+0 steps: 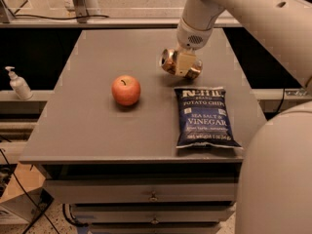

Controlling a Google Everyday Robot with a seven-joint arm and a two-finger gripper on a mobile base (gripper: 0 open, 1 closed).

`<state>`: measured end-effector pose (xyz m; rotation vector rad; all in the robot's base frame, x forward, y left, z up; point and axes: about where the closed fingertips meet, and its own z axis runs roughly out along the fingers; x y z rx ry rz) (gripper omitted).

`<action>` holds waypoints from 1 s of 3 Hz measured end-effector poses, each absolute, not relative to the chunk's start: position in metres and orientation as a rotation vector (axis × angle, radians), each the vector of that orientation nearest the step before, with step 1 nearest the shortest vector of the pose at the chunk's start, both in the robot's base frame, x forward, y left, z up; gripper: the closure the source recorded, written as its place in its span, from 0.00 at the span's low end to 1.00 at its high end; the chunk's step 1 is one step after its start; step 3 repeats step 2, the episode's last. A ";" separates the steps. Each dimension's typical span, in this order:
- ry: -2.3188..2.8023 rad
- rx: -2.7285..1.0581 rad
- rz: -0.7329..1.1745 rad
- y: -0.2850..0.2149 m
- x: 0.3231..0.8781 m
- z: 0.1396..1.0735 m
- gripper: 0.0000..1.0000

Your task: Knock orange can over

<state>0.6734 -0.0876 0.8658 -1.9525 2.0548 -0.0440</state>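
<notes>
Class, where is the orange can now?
The orange can sits tilted in the gripper, right of centre in camera view, just behind the chip bag.

Chip bag (206,117), "SEA SALT & VINEGAR"

You are looking at a robotics lab or test bay, not a home: a plain grey table (97,126) with at least 3 metal drawers (153,197) beneath serves as a work station, a black cable (53,16) runs along the ledge behind, and a pump bottle (19,84) sits at the left. Over the table's far right, the white arm's gripper (181,65) clasps the tilted orange can (168,61), near 1 apple (126,90) and 1 chip bag (205,117).
</notes>
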 end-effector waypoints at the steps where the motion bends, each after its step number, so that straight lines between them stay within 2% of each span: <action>1: 2.056 -1.953 -0.041 -0.087 0.674 0.864 0.00; 3: 2.056 -1.953 -0.041 -0.087 0.674 0.864 0.00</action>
